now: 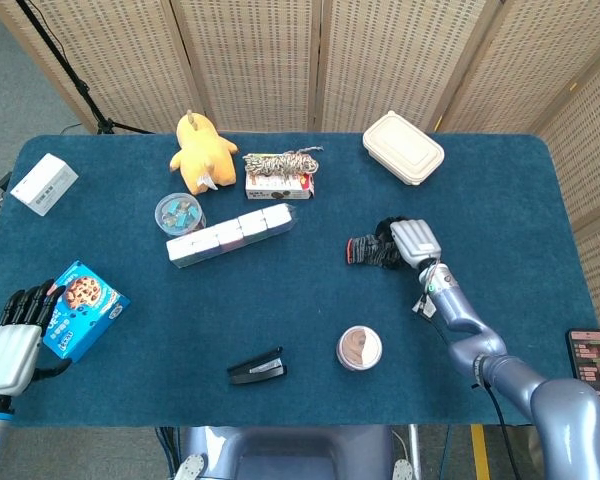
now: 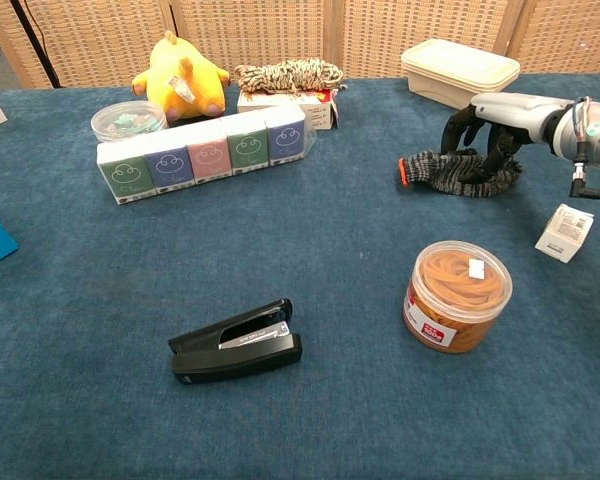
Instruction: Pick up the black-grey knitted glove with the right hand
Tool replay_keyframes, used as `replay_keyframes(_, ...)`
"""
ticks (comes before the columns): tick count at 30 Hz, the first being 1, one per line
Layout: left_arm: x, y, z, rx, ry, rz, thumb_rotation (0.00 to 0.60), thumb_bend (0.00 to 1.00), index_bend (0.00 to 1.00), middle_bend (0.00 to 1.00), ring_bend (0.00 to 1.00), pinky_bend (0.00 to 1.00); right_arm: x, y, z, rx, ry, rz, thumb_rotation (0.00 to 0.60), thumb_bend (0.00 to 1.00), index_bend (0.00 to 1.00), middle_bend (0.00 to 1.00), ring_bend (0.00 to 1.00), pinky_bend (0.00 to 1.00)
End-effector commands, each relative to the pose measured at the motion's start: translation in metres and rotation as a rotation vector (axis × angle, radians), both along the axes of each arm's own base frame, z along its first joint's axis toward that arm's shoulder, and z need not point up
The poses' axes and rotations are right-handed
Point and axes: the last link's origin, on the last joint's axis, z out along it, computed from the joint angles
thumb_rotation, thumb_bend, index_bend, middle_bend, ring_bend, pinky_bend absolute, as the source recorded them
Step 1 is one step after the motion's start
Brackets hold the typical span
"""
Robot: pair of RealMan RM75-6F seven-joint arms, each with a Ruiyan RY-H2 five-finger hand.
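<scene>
The black-grey knitted glove (image 1: 365, 250) (image 2: 443, 170) lies flat on the blue table, right of centre, its red-trimmed cuff pointing left. My right hand (image 1: 416, 241) (image 2: 500, 112) sits over the glove's right end. Its dark fingers (image 2: 501, 150) curl down around the knit and grip it against the cloth, hiding that end in the head view. My left hand (image 1: 8, 350) hovers at the near left corner with its fingers spread, holding nothing, just beside a blue cookie box (image 1: 80, 308).
A tub of rubber bands (image 1: 359, 347) (image 2: 457, 295) stands near the glove's front, and a small white box (image 2: 565, 232) lies under my right forearm. A black stapler (image 2: 237, 340) lies front centre. A cream lunch box (image 1: 403, 147) sits behind the glove. A row of tissue packs (image 2: 202, 152) is at left.
</scene>
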Motion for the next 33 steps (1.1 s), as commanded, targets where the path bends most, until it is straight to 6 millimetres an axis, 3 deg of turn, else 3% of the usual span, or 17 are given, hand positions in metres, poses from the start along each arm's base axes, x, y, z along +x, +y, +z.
replay_keyframes(1,0.000,0.000,-0.001,-0.002,0.000,0.000,0.600,0.09,0.00,0.00,0.00,0.00,-0.001,0.000,-0.002,0.005,0.004,0.001,0.600,0.44,0.38,0.36,0.32,0.45)
replay_keyframes(6,0.001,0.000,-0.001,-0.004,0.002,-0.002,0.600,0.09,0.00,0.00,0.00,0.00,-0.002,0.002,-0.004,0.001,0.002,0.008,0.600,0.49,0.41,0.42,0.38,0.50)
replay_keyframes(13,0.001,0.000,-0.003,-0.015,0.004,-0.003,0.600,0.09,0.00,0.00,0.00,0.00,-0.004,0.009,-0.006,-0.013,-0.048,0.019,0.600,0.51,0.54,0.55,0.50,0.64)
replay_keyframes(21,0.006,0.007,-0.006,-0.070,-0.006,-0.035,0.600,0.09,0.00,0.00,0.00,0.00,-0.006,0.019,0.000,-0.016,-0.139,0.013,0.600,0.57,0.59,0.58,0.53,0.67)
replay_keyframes(33,0.035,0.049,-0.009,-0.281,-0.098,-0.208,0.600,0.09,0.00,0.00,0.00,0.00,0.030,0.045,0.022,-0.007,-0.250,0.179,0.600,0.58,0.59,0.59,0.53,0.67)
